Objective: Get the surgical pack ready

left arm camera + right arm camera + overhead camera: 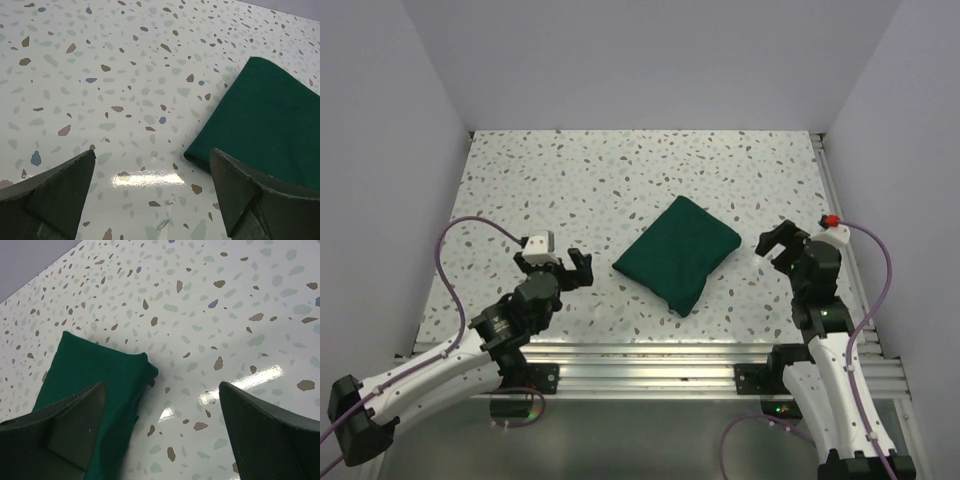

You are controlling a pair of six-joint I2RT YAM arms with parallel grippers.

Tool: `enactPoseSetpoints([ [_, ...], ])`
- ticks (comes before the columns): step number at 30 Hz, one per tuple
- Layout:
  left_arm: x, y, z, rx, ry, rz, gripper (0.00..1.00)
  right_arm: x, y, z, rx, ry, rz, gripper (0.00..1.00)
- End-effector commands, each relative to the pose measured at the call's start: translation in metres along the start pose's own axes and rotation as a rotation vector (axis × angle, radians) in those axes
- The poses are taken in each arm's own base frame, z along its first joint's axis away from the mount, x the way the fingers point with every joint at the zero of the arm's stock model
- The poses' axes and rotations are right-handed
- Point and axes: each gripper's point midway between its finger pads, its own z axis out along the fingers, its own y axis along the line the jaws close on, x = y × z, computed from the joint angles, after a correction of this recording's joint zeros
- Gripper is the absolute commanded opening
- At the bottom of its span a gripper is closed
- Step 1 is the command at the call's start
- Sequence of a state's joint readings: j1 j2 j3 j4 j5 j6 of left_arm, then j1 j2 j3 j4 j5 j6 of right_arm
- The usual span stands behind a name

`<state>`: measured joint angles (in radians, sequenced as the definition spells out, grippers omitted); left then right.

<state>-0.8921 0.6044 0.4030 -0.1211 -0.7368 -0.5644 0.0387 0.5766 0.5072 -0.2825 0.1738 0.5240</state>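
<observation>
Green cloth bundle (677,254) lies between the left jaws and right jaws (both spread wide, holding nothing).

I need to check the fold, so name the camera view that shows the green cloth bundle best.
Top external: the whole green cloth bundle shows there, all edges clear. Left wrist catches only one end, cut off by the frame; right wrist shows one end, partly behind the right gripper.

Glossy white table (570,170), speckled w/ brown, grey and blue flecks, carries a folded dark green cloth bundle (677,253). Bundle lies flat near ctr, set diagonal to the table edges, overhead light glinting beside it.
</observation>
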Motion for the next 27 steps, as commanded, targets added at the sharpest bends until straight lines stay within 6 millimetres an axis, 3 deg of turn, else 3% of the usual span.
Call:
enactPoseSetpoints([
  [1,-0.007,0.0,0.003,-0.015,-0.038,-0.025,1.0,-0.005,-0.006,0.0,0.031,-0.029,-0.009,0.99],
  [18,-0.002,-0.007,0.008,0.014,-0.026,0.006,1.0,-0.005,-0.009,0.002,0.049,-0.025,-0.009,0.99],
  [24,-0.002,-0.027,0.013,0.091,-0.016,0.028,1.0,0.006,-0.015,0.01,0.086,0.017,-0.003,0.99],
  [27,-0.009,-0.037,0.018,0.113,-0.008,0.027,1.0,0.018,-0.008,0.017,0.057,0.081,-0.008,0.99],
])
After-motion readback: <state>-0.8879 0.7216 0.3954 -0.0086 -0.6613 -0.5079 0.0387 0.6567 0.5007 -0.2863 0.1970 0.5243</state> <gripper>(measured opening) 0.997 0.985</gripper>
